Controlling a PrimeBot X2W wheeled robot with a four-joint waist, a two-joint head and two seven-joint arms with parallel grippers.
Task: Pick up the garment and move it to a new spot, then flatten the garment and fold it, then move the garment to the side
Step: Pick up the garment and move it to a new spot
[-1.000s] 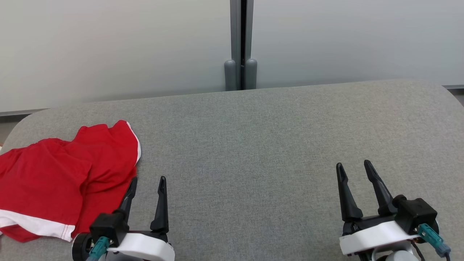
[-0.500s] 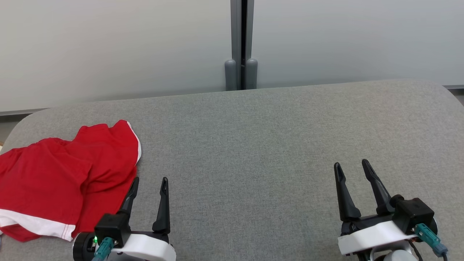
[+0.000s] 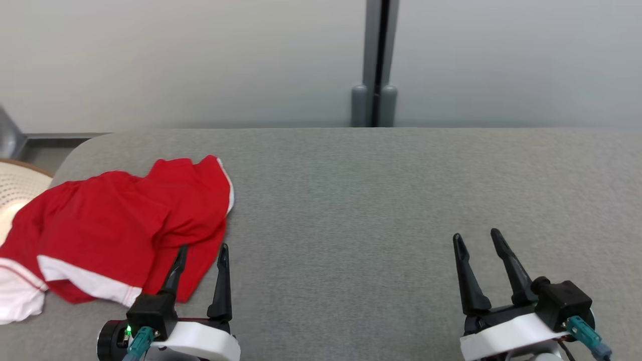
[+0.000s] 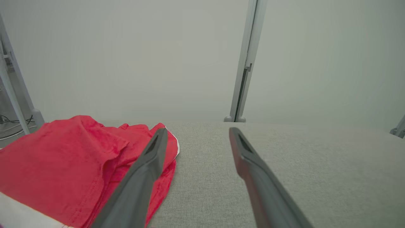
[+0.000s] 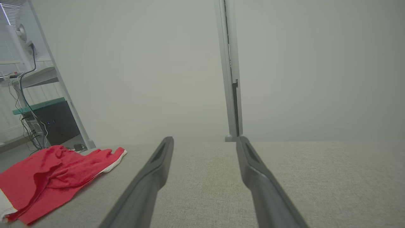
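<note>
Hovering low over the near edge of the grey table (image 3: 351, 200), both grippers stand spread wide with nothing between their fingers.
- Left gripper (image 3: 203, 248): its left finger lies across the near right hem of the garment. I cannot tell whether it touches the cloth.
- Right gripper (image 3: 476, 234): over bare table, well apart from the cloth.
- Garment (image 3: 115, 220): red with white trim, crumpled in loose folds at the table's left end.

Handling, judged: light, limp, thin knit. It will sag and drag rather than lift as one piece, and it is not fragile. The best hold looks like a pinch on a doubled ridge or the white-trimmed hem nearest the left gripper. A single layer may slide out.

Beyond the garment's left edge is a pale perforated round thing (image 3: 15, 183), possibly a basket, and its contents are not visible. Farthest back are the plain wall panels and a grey post (image 3: 376, 60).
</note>
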